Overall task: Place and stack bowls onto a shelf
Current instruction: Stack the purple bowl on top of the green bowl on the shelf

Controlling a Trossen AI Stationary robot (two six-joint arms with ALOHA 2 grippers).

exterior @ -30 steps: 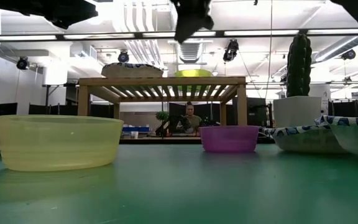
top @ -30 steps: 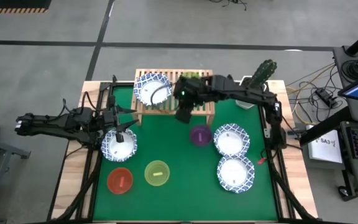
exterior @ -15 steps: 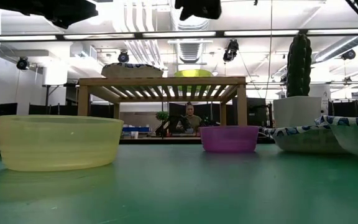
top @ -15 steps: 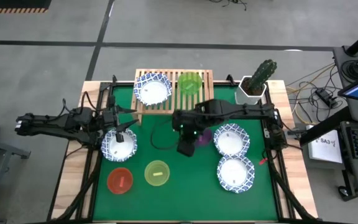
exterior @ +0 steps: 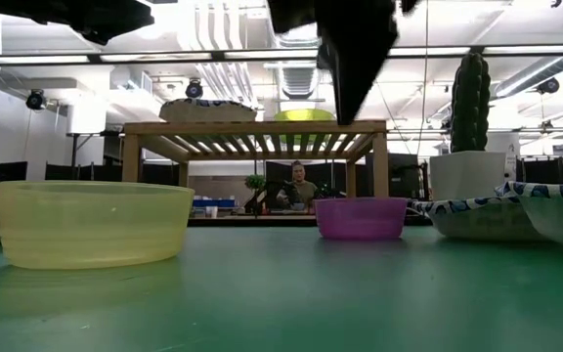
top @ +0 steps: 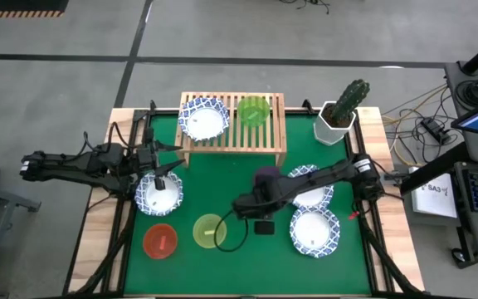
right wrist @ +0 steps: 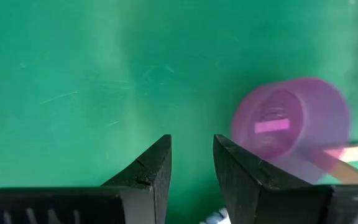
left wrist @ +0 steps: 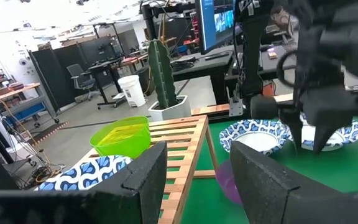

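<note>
The light-wood shelf [top: 232, 137] stands at the table's far edge. On its slats rest a blue-rimmed white bowl [top: 204, 118] and the green bowl [top: 254, 110]. The other bowls rest on the green mat. The purple bowl [top: 265, 176] is near the middle, with the yellow [top: 210, 231] and red [top: 160, 241] bowls near the front. Two white bowls [top: 314, 231] sit at the right and one [top: 159, 193] at the left. My right gripper [right wrist: 192, 152] is open and hangs over bare mat between the purple and yellow bowls. My left gripper [left wrist: 197, 168] is open above the left white bowl.
A cactus in a white pot [top: 343, 108] stands at the far right corner beside the shelf. My right arm [top: 322, 178] lies across one right-hand white bowl. Bare mat shows in front of the shelf and at the near middle.
My right gripper has drawn back from the shelf, where it stood at the green bowl, toward the table's near edge. It has passed the purple bowl and come lower. The green bowl stays on the shelf. The left arm has kept still.
</note>
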